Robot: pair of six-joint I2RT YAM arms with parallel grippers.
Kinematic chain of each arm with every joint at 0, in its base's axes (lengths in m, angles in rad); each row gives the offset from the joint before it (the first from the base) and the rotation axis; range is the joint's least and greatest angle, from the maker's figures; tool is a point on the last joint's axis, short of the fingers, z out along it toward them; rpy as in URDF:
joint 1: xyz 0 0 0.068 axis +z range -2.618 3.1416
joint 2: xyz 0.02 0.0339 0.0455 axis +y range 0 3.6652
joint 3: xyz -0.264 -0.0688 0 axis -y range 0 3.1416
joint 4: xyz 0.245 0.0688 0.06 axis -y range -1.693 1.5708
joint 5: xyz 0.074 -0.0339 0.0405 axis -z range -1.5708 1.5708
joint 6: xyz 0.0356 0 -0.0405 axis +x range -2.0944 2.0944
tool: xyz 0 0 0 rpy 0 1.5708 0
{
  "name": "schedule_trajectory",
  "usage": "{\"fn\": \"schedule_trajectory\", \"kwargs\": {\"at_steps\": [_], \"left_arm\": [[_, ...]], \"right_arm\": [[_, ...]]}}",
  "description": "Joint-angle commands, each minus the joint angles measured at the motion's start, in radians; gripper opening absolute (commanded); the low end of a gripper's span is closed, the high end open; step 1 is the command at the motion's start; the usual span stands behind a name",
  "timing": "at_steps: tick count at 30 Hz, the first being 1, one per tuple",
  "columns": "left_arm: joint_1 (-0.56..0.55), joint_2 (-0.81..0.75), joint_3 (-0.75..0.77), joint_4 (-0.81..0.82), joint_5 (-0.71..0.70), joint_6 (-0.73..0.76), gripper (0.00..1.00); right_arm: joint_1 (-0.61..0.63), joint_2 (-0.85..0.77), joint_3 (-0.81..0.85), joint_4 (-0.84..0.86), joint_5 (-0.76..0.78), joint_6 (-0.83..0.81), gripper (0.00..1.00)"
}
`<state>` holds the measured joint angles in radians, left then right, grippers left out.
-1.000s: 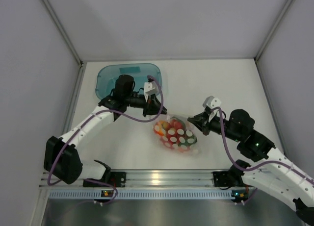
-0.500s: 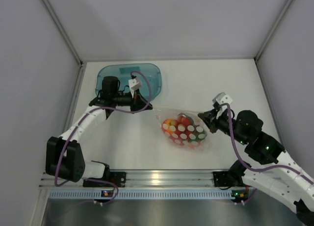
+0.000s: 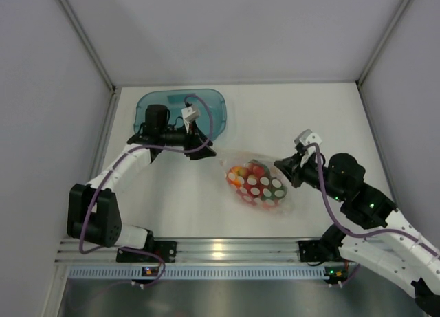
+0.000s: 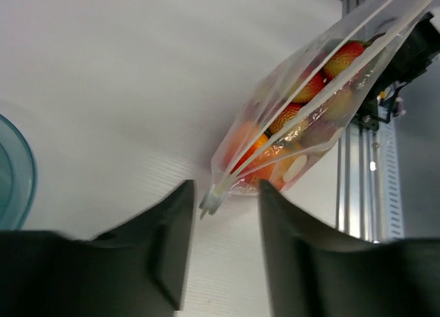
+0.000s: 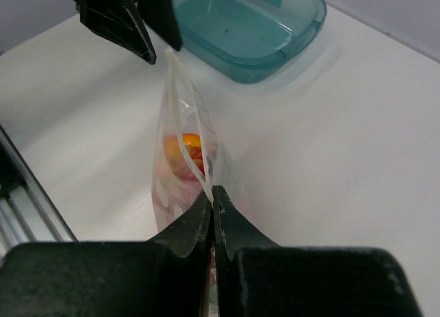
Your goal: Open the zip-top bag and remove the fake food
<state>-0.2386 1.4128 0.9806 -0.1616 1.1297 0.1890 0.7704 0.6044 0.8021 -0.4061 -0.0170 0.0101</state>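
Right gripper (image 5: 212, 193) pinches the strip of the zip-top bag (image 5: 180, 117); left gripper (image 4: 225, 191) gapes around its other corner (fake food (image 4: 306, 89) inside).

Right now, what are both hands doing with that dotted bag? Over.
Left hand open, zip-top bag corner between its fingers. Right hand shut on the other end. Zip parted, fake food inside. Teal tray clear of it.

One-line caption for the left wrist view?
Open left gripper flanking one corner of the zip-top bag, fake food visible inside.
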Motion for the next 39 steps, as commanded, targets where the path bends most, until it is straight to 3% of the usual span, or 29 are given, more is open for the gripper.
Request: {"fn": "schedule_trajectory", "kwargs": {"at_steps": [1,3,5,8,13,20,26,39], "left_arm": [[-0.062,-0.035,0.079,0.046,-0.048,-0.028,0.68],[-0.117,-0.051,0.101,0.047,-0.161,-0.039,0.80],[-0.197,-0.055,0.127,0.059,-0.254,-0.040,0.85],[-0.226,-0.055,0.142,0.124,-0.234,-0.083,0.86],[-0.280,-0.066,0.135,0.229,-0.329,-0.134,0.88],[-0.288,-0.035,0.171,0.254,-0.236,-0.140,0.86],[-0.288,-0.040,0.138,0.254,-0.036,-0.106,0.81],[-0.288,-0.002,0.124,0.254,-0.119,-0.103,0.77]], "right_arm": [[0.015,-0.014,0.016,0.105,-0.135,-0.001,0.00],[0.013,-0.011,0.014,0.101,-0.159,-0.047,0.00],[0.013,-0.005,0.016,0.101,-0.178,-0.056,0.00],[0.013,0.014,0.023,0.095,-0.221,-0.070,0.00],[0.013,0.020,0.022,0.095,-0.278,-0.087,0.00],[0.013,0.028,0.023,0.092,-0.291,-0.093,0.00],[0.013,0.023,0.025,0.087,-0.267,-0.093,0.00],[0.013,0.008,0.011,0.098,-0.307,-0.094,0.00]]}}
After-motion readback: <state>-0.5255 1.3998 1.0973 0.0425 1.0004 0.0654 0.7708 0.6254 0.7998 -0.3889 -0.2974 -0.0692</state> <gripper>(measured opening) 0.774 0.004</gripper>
